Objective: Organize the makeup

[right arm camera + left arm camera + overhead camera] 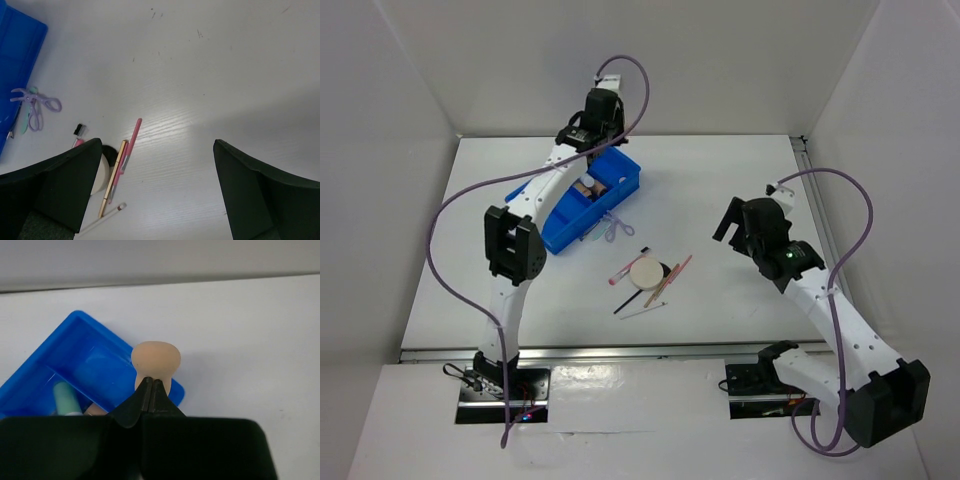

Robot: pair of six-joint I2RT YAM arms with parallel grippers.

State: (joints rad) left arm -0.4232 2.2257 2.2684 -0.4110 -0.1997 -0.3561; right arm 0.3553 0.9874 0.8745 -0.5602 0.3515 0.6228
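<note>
My left gripper (151, 381) is shut on the beige sponge (156, 360) and holds it above the far end of the blue divided bin (75, 357); in the top view this gripper (601, 135) hangs over the bin (625, 182). A pale green tube (65, 397) lies in the bin. My right gripper (157, 190) is open and empty above the table. To its left lie the round cream compact (646, 272), a pink pencil (130, 140), a gold pencil (114, 176), a white pencil (102, 216) and a thin black brush (628, 302).
Small lilac scissors (32, 102) lie by the bin's near corner, also seen in the top view (611, 228). A pink-handled brush with black bristles (79, 131) lies beside the compact. White walls enclose the table on three sides.
</note>
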